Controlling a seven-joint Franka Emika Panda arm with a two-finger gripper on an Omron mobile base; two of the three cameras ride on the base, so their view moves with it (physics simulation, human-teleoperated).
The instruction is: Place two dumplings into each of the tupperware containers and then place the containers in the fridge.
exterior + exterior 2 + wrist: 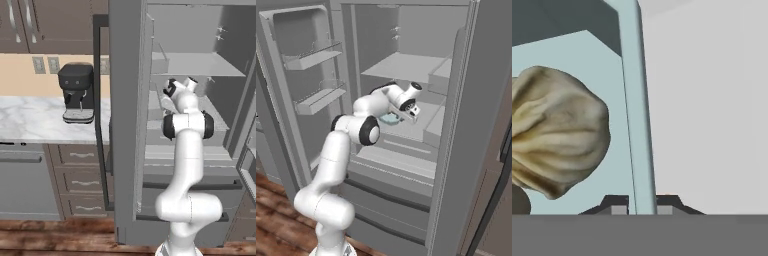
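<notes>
The fridge (406,65) stands open, and my arm reaches in over its middle shelf (421,125). My gripper (407,113) is shut on the rim of a pale-blue tupperware container (389,119), which sits at shelf level; I cannot tell whether it rests there. In the hand view the container's thin wall (637,125) runs up between the two tips of the gripper (642,206). A wrinkled tan dumpling (554,135) lies inside the tray on the left. The edge of a second dark lump shows at the lower left, cut off.
The fridge's left door with its bins (313,60) and its right door (476,125) stand wide on either side of the arm. A black coffee machine (76,92) sits on the marble counter (30,117) to the left, above drawers.
</notes>
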